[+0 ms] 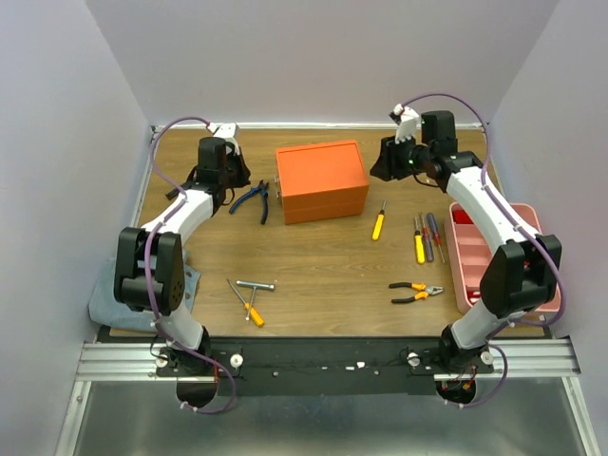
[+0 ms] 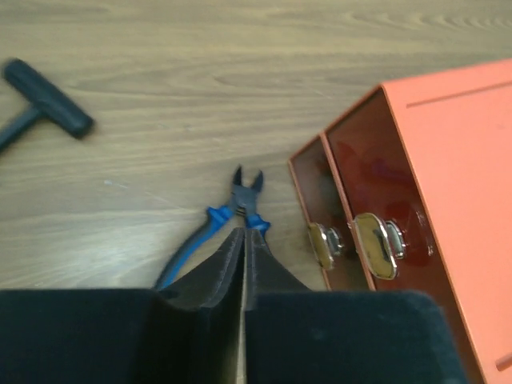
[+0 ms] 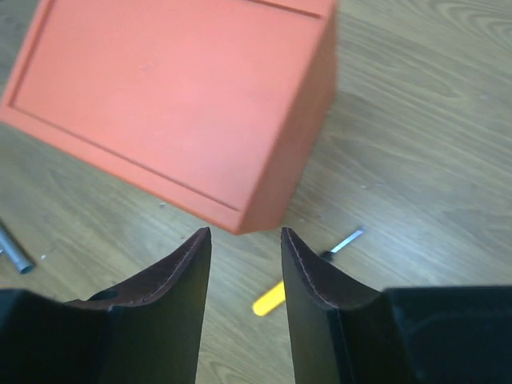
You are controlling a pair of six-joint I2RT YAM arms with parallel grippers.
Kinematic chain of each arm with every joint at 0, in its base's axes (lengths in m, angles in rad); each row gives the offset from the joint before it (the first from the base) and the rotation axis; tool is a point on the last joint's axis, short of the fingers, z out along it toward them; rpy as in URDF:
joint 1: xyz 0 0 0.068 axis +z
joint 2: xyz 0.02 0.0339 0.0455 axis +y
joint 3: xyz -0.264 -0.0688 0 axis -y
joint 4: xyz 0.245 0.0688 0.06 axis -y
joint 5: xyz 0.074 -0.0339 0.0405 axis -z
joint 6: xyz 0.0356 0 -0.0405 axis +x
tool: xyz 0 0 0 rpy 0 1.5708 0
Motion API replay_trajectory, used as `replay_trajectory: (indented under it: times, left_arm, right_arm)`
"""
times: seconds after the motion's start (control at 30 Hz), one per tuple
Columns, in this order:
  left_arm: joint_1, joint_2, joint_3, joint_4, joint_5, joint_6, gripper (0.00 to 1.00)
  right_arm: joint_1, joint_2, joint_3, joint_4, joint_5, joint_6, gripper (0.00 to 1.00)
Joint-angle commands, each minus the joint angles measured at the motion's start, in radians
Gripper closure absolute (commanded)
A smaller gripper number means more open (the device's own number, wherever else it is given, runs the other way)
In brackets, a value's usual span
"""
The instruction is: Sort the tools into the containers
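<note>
Hovering left claw closed empty, blue pliers just beyond its tips, right claw part-open near orange box

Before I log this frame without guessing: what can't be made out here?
Top view: pink tray, contents partly behind right arm.
Left wrist: blue-handled pliers, handle ends behind left gripper; black T-handle tool, shaft cut by left edge.
Right wrist: yellow-handled screwdriver, partly behind right gripper.

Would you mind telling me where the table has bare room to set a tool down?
The widest bare wood lies on the near side of the orange box, between the T-wrench and the orange pliers. The strip behind the box is bare too. It is crowded beside the pink tray, where screwdrivers lie.
</note>
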Motion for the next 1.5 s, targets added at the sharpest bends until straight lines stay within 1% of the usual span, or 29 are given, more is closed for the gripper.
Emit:
replay_trajectory:
  times: [0.0,0.07,0.13,0.2,0.23,0.27,0.33,0.37,0.4,0.43,0.57,0.73,0.87,1.0,1.07,1.1,1.17,1.2,1.27,1.33,1.43,1.47]
  left_arm:
    - [0.012,0.070,0.060,0.053,0.204,-0.065,0.79]
    - [0.013,0.087,0.068,0.067,0.209,-0.121,0.78]
    - [0.013,0.110,0.067,0.102,0.237,-0.143,0.78]
    - [0.013,0.132,0.074,0.113,0.259,-0.160,0.80]
    - [0.013,0.135,0.083,0.110,0.274,-0.168,0.82]
    - [0.013,0.138,0.087,0.105,0.276,-0.178,0.83]
    - [0.012,0.132,0.085,0.104,0.281,-0.195,0.86]
    - [0.012,0.127,0.084,0.108,0.287,-0.200,0.87]
    - [0.013,0.121,0.082,0.119,0.291,-0.210,0.87]
    - [0.013,0.120,0.079,0.125,0.291,-0.214,0.88]
    - [0.013,0.136,0.103,0.142,0.298,-0.205,0.91]
    - [0.012,0.163,0.133,0.131,0.307,-0.198,0.90]
    - [0.009,0.156,0.114,0.134,0.308,-0.208,0.84]
    - [0.009,0.147,0.085,0.133,0.311,-0.211,0.82]
    - [0.009,0.143,0.076,0.133,0.307,-0.212,0.81]
    - [0.009,0.143,0.073,0.133,0.305,-0.220,0.80]
    - [0.009,0.140,0.076,0.131,0.301,-0.234,0.76]
    - [0.009,0.138,0.076,0.131,0.298,-0.243,0.75]
    - [0.009,0.135,0.076,0.133,0.299,-0.270,0.72]
    - [0.010,0.129,0.071,0.133,0.290,-0.298,0.69]
    - [0.010,0.121,0.062,0.134,0.288,-0.315,0.64]
    - [0.010,0.120,0.059,0.134,0.293,-0.323,0.61]
  right_arm:
    - [0.069,0.022,0.032,0.023,-0.080,-0.034,0.53]
    - [0.104,0.030,0.035,0.026,-0.057,-0.048,0.54]
    - [0.127,0.043,0.038,0.023,-0.025,-0.067,0.55]
    - [0.144,0.054,0.042,0.017,-0.021,-0.064,0.56]
    - [0.147,0.057,0.045,0.014,-0.021,-0.067,0.58]
    - [0.150,0.062,0.051,0.000,-0.015,-0.067,0.66]
    - [0.153,0.060,0.052,-0.014,-0.001,-0.076,0.77]
    - [0.153,0.053,0.049,-0.024,0.005,-0.081,0.88]
    - [0.155,0.050,0.037,-0.029,0.009,-0.099,0.95]
    - [0.157,0.045,0.028,-0.035,0.017,-0.107,0.99]
    - [0.158,0.033,-0.024,-0.055,0.054,-0.130,0.99]
    - [0.164,0.052,-0.054,-0.061,0.089,-0.166,0.99]
    - [0.163,0.074,-0.051,-0.043,0.143,-0.186,0.99]
    - [0.164,0.089,-0.044,-0.080,0.123,-0.197,0.99]
    - [0.164,0.076,-0.073,-0.083,0.130,-0.191,0.99]
    - [0.163,0.051,-0.128,-0.077,0.140,-0.174,0.99]
    - [0.163,0.019,-0.187,-0.042,0.170,-0.138,0.99]
    - [0.164,-0.007,-0.239,-0.029,0.173,-0.087,0.99]
    - [0.163,-0.020,-0.273,-0.005,0.163,-0.035,0.99]
    - [0.164,-0.010,-0.287,0.009,0.148,-0.003,0.99]
    - [0.164,0.049,-0.259,-0.003,0.155,0.013,0.99]
    - [0.164,0.063,-0.253,0.009,0.157,0.018,0.99]
